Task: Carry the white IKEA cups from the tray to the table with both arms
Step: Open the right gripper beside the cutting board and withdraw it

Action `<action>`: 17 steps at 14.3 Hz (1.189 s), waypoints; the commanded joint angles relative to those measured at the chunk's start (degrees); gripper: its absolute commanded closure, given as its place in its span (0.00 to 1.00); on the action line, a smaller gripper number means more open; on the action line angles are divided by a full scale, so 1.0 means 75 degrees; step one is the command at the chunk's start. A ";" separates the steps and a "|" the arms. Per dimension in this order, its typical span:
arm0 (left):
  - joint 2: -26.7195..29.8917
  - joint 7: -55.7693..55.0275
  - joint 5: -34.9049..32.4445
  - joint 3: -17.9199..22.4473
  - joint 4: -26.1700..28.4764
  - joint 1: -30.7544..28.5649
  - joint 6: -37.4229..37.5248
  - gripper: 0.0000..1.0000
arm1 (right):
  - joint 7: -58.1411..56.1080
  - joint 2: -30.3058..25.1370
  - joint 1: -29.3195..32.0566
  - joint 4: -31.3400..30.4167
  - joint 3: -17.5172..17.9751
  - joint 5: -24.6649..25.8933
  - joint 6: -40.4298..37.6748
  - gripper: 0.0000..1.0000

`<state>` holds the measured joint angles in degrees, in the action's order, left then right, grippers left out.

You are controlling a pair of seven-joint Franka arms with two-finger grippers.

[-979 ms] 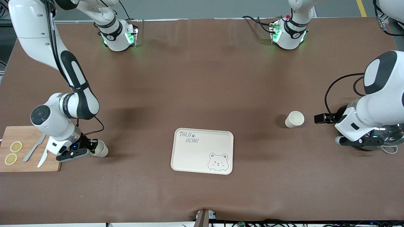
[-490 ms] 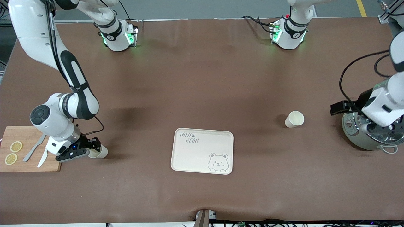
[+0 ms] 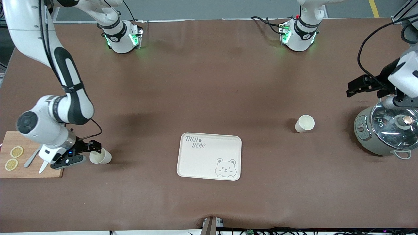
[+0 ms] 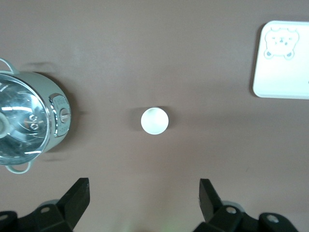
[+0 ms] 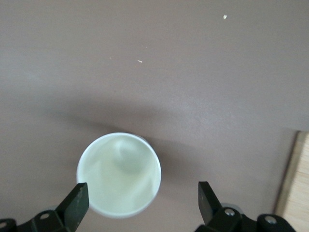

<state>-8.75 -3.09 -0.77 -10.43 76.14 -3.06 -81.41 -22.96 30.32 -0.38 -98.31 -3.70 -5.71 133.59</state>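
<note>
Two-arm cup placement, moment of release. The right gripper (image 3: 93,150) stands with its jaws spread wide, low over the worktop (image 3: 209,81) beside a white cup (image 3: 100,156); one second earlier it was clamped on this cup. The cup now stands upright and free on the worktop, between the wooden cutting board (image 3: 19,169) and the bear tray (image 3: 209,156), and the right wrist has risen a little. In the right wrist view the cup (image 5: 119,174) shows mouth-up between the parted fingers (image 5: 77,200), touching neither.

The second white cup (image 3: 304,123) stands upright toward the left arm's end of the worktop, between the tray and the rice cooker (image 3: 383,132), unmoved across the three frames. The left gripper (image 3: 359,85), jaws open, has risen from high above the cooker and now hangs over the worktop by it, leaving the glass lid (image 3: 393,122) uncovered. The left wrist view looks straight down on this cup (image 4: 154,121), well clear of the fingers (image 4: 79,195).
</note>
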 commanded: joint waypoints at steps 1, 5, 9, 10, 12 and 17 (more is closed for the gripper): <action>0.0369 0.0423 0.0242 0.0898 0.0091 0.0746 0.0155 0.00 | -0.0033 -0.0350 0.0168 0.0521 0.0095 0.0000 -0.1226 0.00; 0.0615 0.0423 0.0278 0.0922 0.0102 0.0852 0.0295 0.00 | 0.0025 -0.0807 0.0156 0.0814 0.0083 0.0011 -0.2106 0.00; 0.0745 0.0667 0.0197 0.0910 0.0313 0.0853 0.0343 0.00 | 0.0575 -0.0960 0.0168 0.2007 0.0072 0.0081 -0.4013 0.00; 0.0768 0.0890 0.0196 0.0945 0.0348 0.0853 0.0343 0.00 | 0.0762 -0.0960 0.0156 0.2452 0.0072 0.0093 -0.4634 0.00; 0.0873 0.0951 0.0196 0.0957 0.0512 0.0829 0.0238 0.00 | 0.1195 -0.0960 0.0121 0.3191 0.0060 0.0117 -0.5701 0.00; 0.1120 0.0450 0.0313 0.1016 0.0923 0.0864 -0.0360 0.00 | 0.2028 -0.1333 0.0086 0.4179 0.0060 0.0186 -0.6878 0.00</action>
<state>-2.52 2.32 0.03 -3.84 80.51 2.65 -82.20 -10.73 22.10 0.02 -68.40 -3.70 -5.52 83.69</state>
